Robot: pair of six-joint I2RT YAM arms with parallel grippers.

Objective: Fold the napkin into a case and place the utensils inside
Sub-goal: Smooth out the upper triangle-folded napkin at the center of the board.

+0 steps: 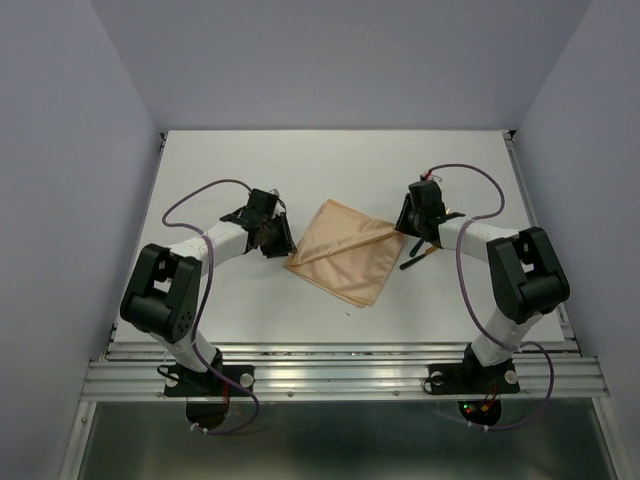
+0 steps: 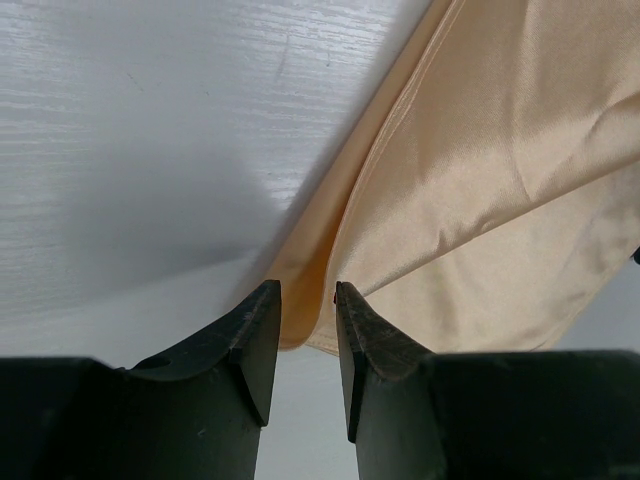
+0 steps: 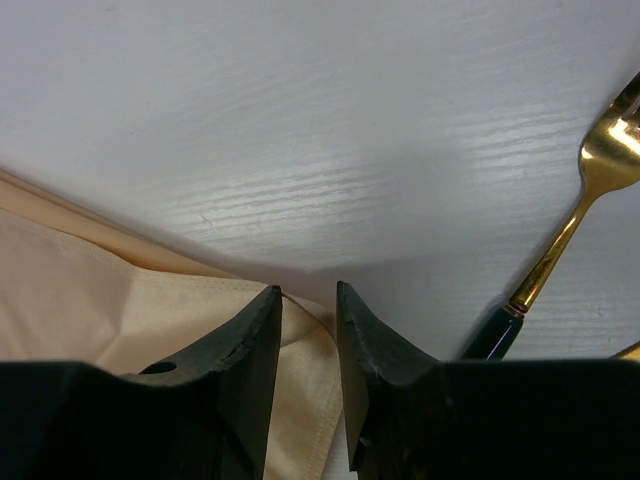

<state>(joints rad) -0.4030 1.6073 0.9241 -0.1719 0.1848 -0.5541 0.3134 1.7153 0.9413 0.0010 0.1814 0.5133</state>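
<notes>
A white table (image 1: 330, 170) with faint wood grain filled the scene, boxed in by 3 plain pale lavender-grey walls (image 1: 340, 60). An aluminium rail (image 1: 340, 375) ran along its near edge, with a dull grey surface (image 1: 340, 440) below. Light was soft and even, casting faint shadows.

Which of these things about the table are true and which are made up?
The napkin is peach-orange. True.
The fork lies on top of the napkin. False: it lies on the bare table, beside the napkin.
The fork's head is gold. True.
The napkin is rolled into a ball. False: it lies flat and folded.
The arms' cables are purple. True.
</notes>
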